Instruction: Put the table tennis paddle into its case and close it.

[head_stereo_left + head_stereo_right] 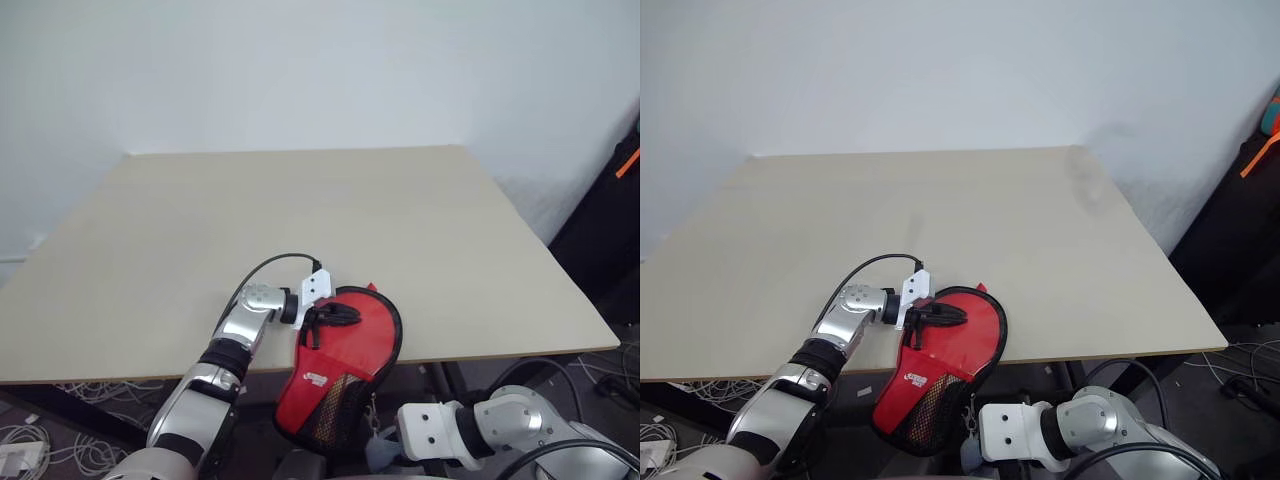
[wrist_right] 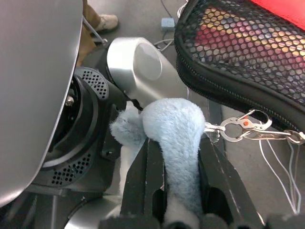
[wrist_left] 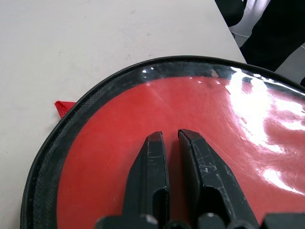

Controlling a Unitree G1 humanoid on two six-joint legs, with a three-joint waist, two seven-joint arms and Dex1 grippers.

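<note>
Lying across the near edge of the worktop (image 1: 420, 230), the case (image 1: 345, 365) has its round head on the surface and its narrower mesh-pocket end hanging off the edge toward the robot, so its long axis runs from the worktop down and back toward the body. Through the clear side the red face of the table tennis paddle (image 3: 143, 129) shows, which suggests the paddle is already inside.

The left end effector (image 3: 170, 136) sits on top of the round head, reaching in from the robot's left; its fingers are clenched almost together and press on the clear plastic rather than gripping anything, pinning the case in place.

Below the overhanging end, a metal clip (image 2: 243, 126) at the black zip edge links to a pale blue fluffy pull (image 2: 178, 143). The right end effector (image 2: 176, 157) is clenched on that fluffy pull, just beneath the mesh end and off the worktop.

So the right arm is the nearer one to the zip, and closing likely means drawing the pull along the curved zip line while the left holds the head steady.
</note>
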